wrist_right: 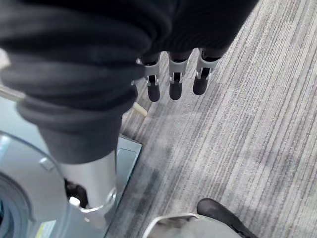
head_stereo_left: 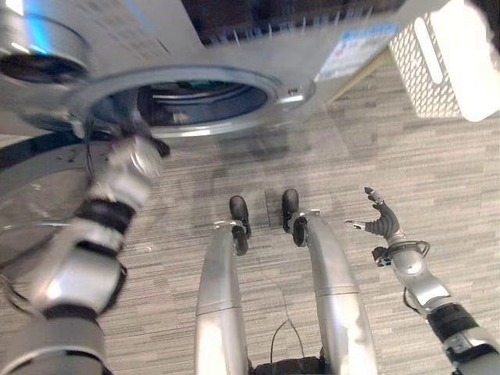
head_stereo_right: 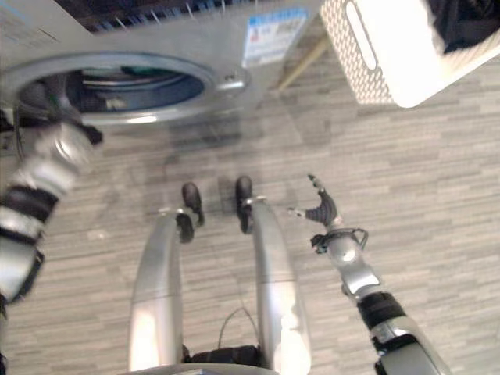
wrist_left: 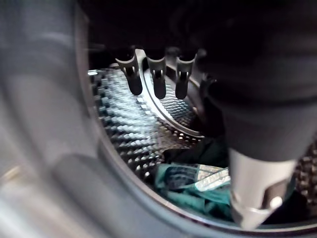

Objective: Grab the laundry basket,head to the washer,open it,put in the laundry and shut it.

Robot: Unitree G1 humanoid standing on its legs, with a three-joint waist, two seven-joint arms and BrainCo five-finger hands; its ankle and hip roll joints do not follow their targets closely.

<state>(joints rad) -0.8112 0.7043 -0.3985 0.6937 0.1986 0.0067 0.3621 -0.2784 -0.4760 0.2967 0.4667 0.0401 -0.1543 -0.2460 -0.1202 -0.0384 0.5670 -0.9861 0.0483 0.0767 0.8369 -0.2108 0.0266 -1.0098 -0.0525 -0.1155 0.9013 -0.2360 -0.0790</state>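
The grey washer (head_stereo_left: 258, 47) stands in front of me with its round opening (head_stereo_left: 203, 105) uncovered. Its glass door (head_stereo_left: 27, 223) hangs swung out to the left. My left hand (head_stereo_left: 139, 158) is in the opening. Its fingers (wrist_left: 158, 82) point straight into the steel drum (wrist_left: 129, 129) and hold nothing. Teal and dark laundry (wrist_left: 193, 181) lies at the bottom of the drum. The white laundry basket (head_stereo_right: 375, 55) stands on the floor to the right of the washer. My right hand (head_stereo_right: 322, 211) hovers open over the floor, away from both.
Grey striped carpet (head_stereo_left: 437, 180) covers the floor between washer and basket. A pale strip or leg (head_stereo_left: 355, 74) runs along the floor beside the washer's right corner. The washer's front panel (wrist_right: 29, 168) also shows past my right hand.
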